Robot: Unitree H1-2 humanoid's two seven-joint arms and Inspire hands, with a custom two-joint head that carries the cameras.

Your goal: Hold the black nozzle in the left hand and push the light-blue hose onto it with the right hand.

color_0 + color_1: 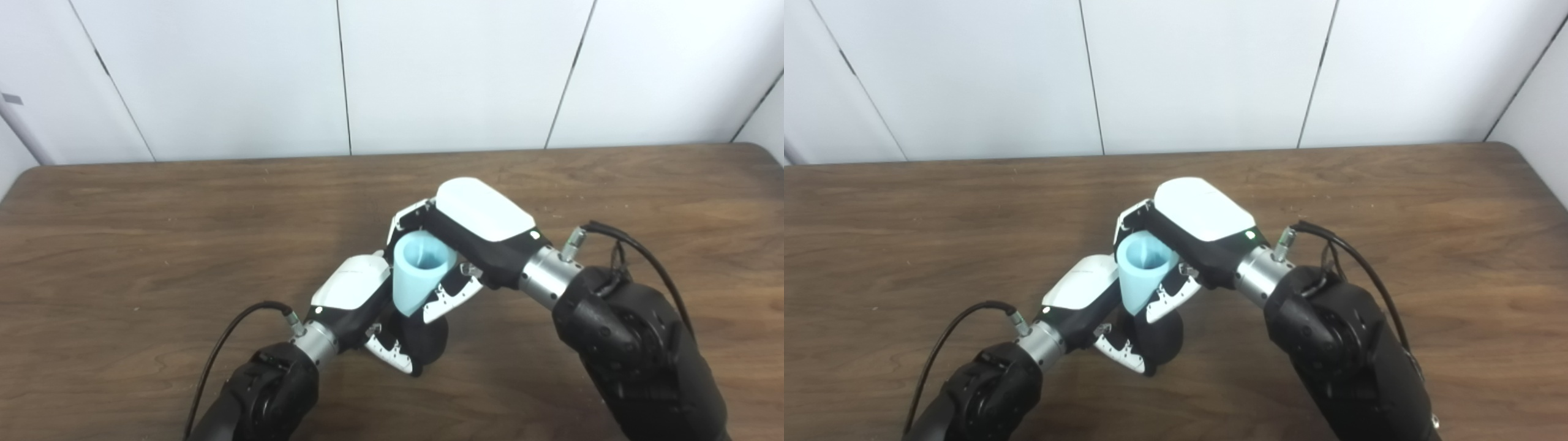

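At frame centre, the left hand is gripping the black nozzle while the right hand is holding the light-blue hose. A tilted hose risks jamming or slipping off.

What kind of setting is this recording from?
Probably a lab or test booth: a bare wood-grain table, plain white wall panels, and only the light-blue hose and black nozzle in the robot hands.

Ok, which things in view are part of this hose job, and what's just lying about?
Part of the job:
light-blue hose, upright, gripped by the right hand
black nozzle, under the hose, held by the left hand

Not part of it:
wooden table; nothing else lies on its visible surface
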